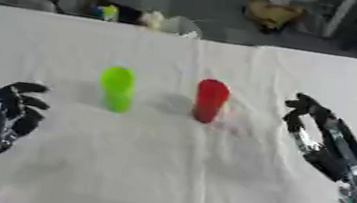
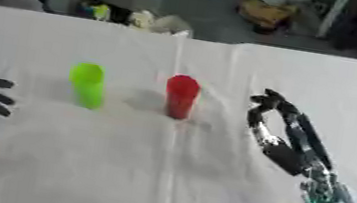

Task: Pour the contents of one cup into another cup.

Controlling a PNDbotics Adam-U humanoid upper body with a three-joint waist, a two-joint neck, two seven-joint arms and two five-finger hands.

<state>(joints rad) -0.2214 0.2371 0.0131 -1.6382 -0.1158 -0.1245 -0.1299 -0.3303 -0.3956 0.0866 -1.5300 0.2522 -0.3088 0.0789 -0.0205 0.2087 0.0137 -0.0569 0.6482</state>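
Nearby, green cup point(image 1: 116, 88) & red cup point(image 1: 210, 100) upright on white cloth point(image 1: 163, 172); both hands—left point(image 1: 10, 114), right point(image 1: 318, 137)—empty, fingers relaxed.

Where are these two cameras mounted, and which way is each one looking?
Left eye view: sits in the robot's head, looks down at a white table with a green cup and a red cup; shows the left hand and right hand, fingers relaxed.
Right eye view: the head's other eye, facing the same way; everything sits further left, so the left hand is partly cut off at the edge.
Shared: both cups upright and apart, both hands clear of them, and clutter beyond the table's far edge.
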